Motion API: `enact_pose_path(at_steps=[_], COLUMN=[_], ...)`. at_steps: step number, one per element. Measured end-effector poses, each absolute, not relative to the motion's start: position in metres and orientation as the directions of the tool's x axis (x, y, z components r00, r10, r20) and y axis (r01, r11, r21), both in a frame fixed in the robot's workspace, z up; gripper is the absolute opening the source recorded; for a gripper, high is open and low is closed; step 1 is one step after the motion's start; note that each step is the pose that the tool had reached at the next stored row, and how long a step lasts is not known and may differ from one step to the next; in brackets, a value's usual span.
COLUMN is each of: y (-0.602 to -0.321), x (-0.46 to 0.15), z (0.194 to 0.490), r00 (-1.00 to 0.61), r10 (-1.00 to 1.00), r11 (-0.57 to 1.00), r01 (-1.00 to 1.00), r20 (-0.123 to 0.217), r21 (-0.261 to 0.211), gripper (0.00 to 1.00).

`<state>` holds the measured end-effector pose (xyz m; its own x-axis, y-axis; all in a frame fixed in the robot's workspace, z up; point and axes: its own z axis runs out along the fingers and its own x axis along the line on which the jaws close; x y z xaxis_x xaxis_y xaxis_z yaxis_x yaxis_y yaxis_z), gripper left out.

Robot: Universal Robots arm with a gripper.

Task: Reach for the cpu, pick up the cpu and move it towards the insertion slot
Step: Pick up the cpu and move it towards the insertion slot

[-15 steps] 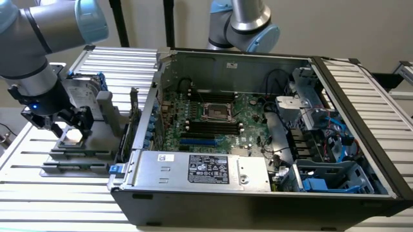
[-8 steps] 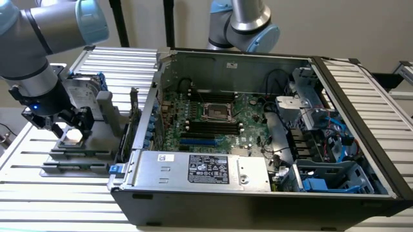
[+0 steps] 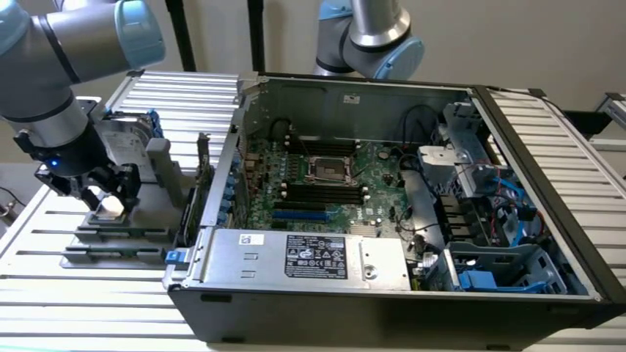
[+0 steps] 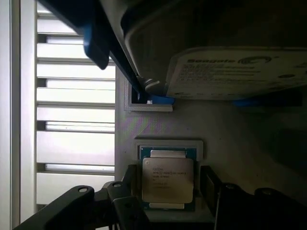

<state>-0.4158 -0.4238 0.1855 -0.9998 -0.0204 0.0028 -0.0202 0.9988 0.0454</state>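
**Tool position.** In the exterior view the tool (image 3: 105,199) hangs low over a grey fixture (image 3: 110,242) on the slatted table (image 3: 88,312), at the exterior view's left. It is well apart from the open computer case (image 3: 391,308).

**Tool state.** The tool is spread. In the wrist view its dark fingers (image 4: 208,184) stand one on each side of the cpu (image 4: 167,178), level with the chip's edges. A narrow strip of grey shows between the chip and one finger. On the other side, contact cannot be told. The chip is not pinched.

**Location of the cpu.** The cpu lies flat, metal lid up, in a shallow square seat (image 4: 168,143) of the fixture, directly between the fingers. Its printed marking faces the wrist camera.

**Adjacent parts.**
- A hard drive (image 4: 240,72) with a white label stands on edge in the same fixture, near the cpu and apart from it.
- A blue bracket (image 4: 96,43) lies beside the drive.

**Location of the insertion slot.** The insertion slot (image 3: 330,170), a dark square with a bright metal frame, sits on the green motherboard (image 3: 383,163) inside the case. It is unoccupied and lies far from the tool, toward the exterior view's right.
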Motion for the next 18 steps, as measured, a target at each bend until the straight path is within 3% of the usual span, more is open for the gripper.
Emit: enact_pose_path(at_steps=[3, 8, 18], y=[-0.424, -0.424, -0.424], x=[-0.416, -0.416, -0.416], z=[0.185, 0.185, 0.201], r00=[-1.000, -1.000, -1.000], r10=[-0.020, -0.020, -0.020], r11=[0.999, 0.999, 0.999], r01=[-0.020, -0.020, -0.020], r20=[0.003, 0.003, 0.004], r21=[0.045, 0.045, 0.046], gripper=[0.64, 0.55, 0.55])
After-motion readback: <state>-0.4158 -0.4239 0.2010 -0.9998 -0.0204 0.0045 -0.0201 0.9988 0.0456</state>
